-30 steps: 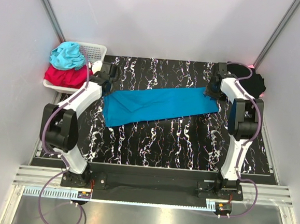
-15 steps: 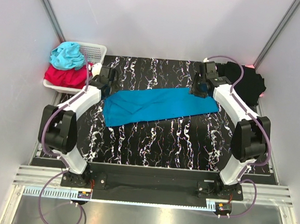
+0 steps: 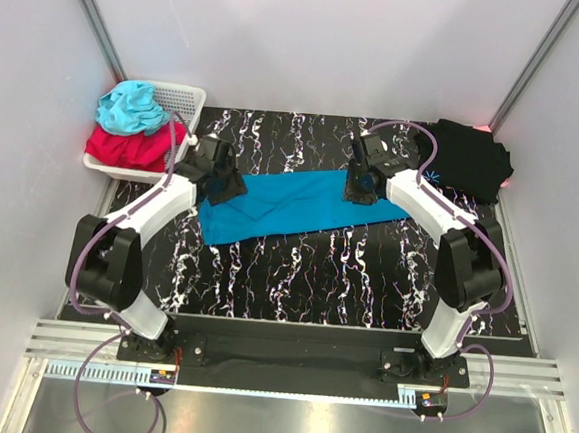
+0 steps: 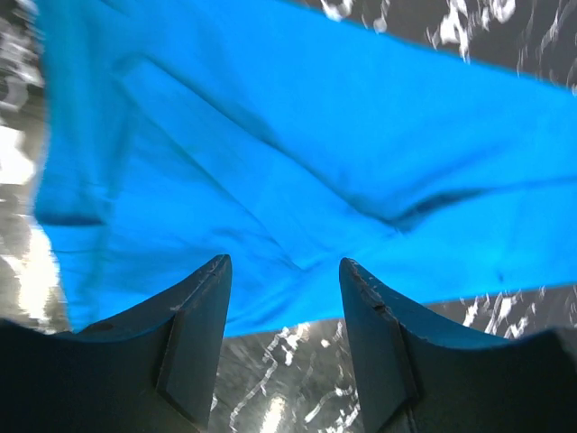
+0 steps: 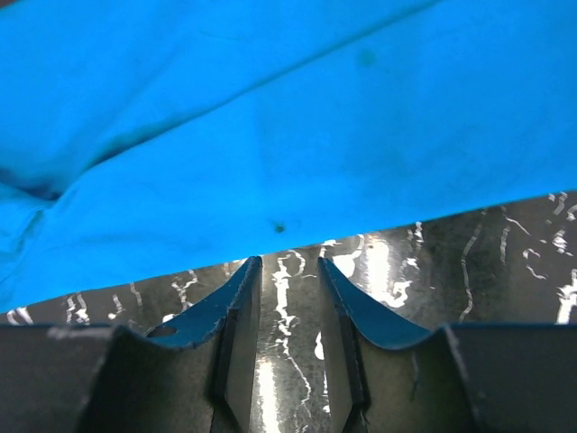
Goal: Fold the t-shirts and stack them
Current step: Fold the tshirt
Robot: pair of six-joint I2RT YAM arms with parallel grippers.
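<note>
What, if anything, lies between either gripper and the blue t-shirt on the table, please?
Nothing visible does. The left gripper and right gripper both hang with jaws open at the blue t-shirt's edge, and only cloth and table show between their fingers. The black t-shirt and the basket sit in the far corners.

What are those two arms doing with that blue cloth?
Two robot arms are folding t-shirts. A blue t-shirt lies on the black marbled table, already folded into a long strip. The left gripper is over its left end and the right gripper is at its edge toward the right end. Both are open and hold nothing. A black t-shirt lies at the far right corner, and a white basket at the far left holds more clothes.
</note>
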